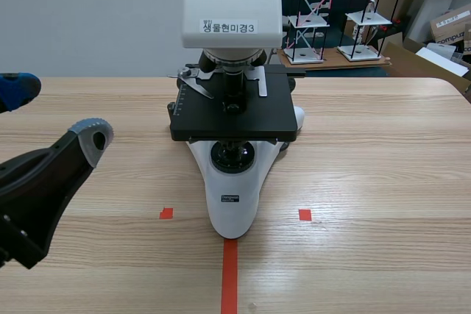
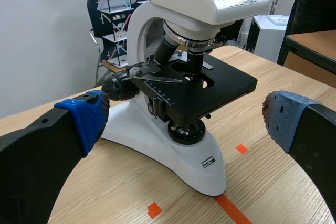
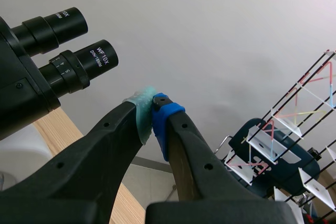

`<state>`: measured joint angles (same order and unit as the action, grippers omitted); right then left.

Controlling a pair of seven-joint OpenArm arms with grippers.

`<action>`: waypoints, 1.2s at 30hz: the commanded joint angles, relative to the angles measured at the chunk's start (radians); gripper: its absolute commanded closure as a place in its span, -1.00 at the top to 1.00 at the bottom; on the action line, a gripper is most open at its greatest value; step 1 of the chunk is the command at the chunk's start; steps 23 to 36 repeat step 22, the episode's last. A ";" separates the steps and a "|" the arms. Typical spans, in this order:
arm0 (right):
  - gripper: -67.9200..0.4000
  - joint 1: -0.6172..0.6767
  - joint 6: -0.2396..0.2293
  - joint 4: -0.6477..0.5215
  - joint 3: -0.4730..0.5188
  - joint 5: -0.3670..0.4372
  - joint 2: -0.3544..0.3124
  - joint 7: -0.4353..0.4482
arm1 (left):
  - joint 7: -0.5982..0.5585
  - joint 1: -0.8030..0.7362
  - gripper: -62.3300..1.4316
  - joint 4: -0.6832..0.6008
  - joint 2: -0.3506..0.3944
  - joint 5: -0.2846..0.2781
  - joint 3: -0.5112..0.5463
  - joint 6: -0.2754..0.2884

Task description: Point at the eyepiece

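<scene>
Eyepieces: the two black cylindrical eyepieces (image 3: 86, 59) are projecting from the head of the white-and-black laboratory microscope (image 1: 234, 108), just beside the tips of the right fingers (image 3: 153, 111) and, as far as this view shows, not touching them. The right fingers are pressing fully together and holding nothing. The left fingers (image 2: 86, 119) are standing wide apart, also holding nothing, with the microscope stage lying ahead of them on the light wooden bench (image 1: 383, 182).

Judged handling: each eyepiece is behaving as a rigid tube carrying a fragile, easily scratched lens, possibly sitting loose in its sleeve. Any hold is belonging on the ribbed barrel, never the lens face. Pointing is requiring no contact.
</scene>
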<state>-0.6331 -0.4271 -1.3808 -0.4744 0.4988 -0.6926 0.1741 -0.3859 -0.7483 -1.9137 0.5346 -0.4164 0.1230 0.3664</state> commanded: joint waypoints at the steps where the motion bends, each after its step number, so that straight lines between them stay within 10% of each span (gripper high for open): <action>1: -0.94 -0.020 0.007 -0.016 0.008 0.011 -0.014 0.008 | -0.013 -0.002 0.97 -0.012 0.000 -0.007 0.001 -0.005; 36: -0.94 -0.012 0.007 -0.016 0.008 0.011 -0.014 0.008 | -0.013 -0.002 0.97 -0.012 0.000 -0.007 0.001 -0.005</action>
